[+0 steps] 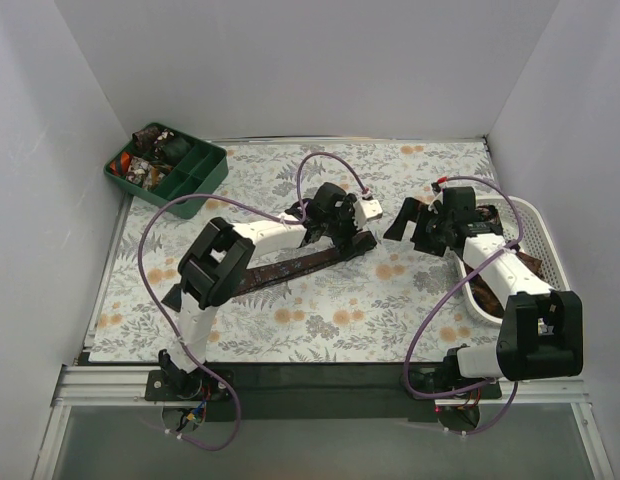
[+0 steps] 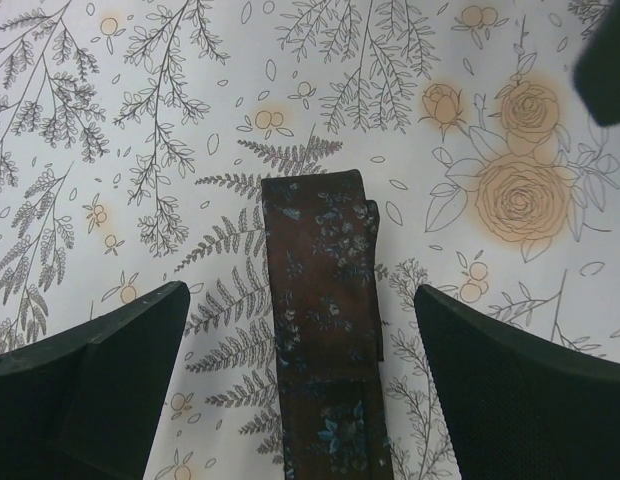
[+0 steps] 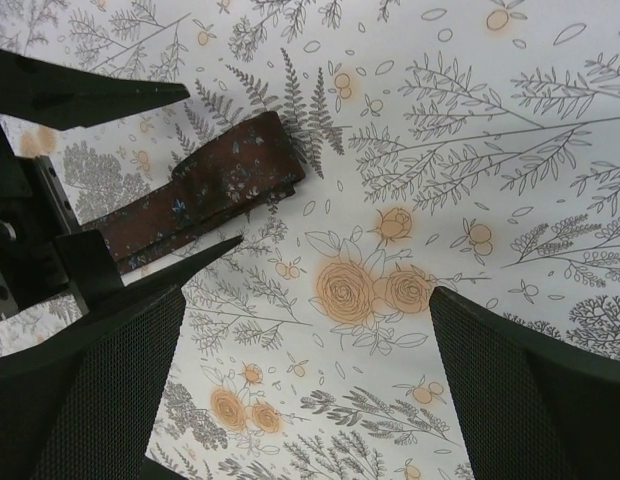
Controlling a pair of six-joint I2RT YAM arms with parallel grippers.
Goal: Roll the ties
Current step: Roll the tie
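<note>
A worktop (image 1: 290, 330) covered in a pale floral print, seen from above, with two robot arms mounted at its near edge.

A long brown tie (image 1: 290, 268) with small flowers printed on it lies flat near the middle of the worktop. It runs on a slant from the near left side up toward the centre, partly hidden under the left arm. In the left wrist view its far end (image 2: 320, 250) is folded back on itself in a short double layer.

The left claw (image 1: 355, 235) hangs over that folded end. Its two fingers (image 2: 100, 380) stand wide apart, one on each side of the tie, with printed cloth showing between each finger and the fabric, so neither touches it.

The right claw (image 1: 402, 225) hovers just right of centre, facing the left one, with bare worktop beneath it. Its fingers (image 3: 540, 390) are also spread wide and hold nothing. In its own camera view the folded tie end (image 3: 220, 185) lies off to the upper left, between the dark fingers of the left claw (image 3: 120, 180).

A white lattice basket (image 1: 545, 225) sits along the right edge of the worktop, with dark brown fabric (image 1: 487, 295) in it, partly hidden by the right arm.

A dark green divided tray (image 1: 215, 170) sits in the far left corner, with small coiled ties (image 1: 145, 165) in some of its compartments.
</note>
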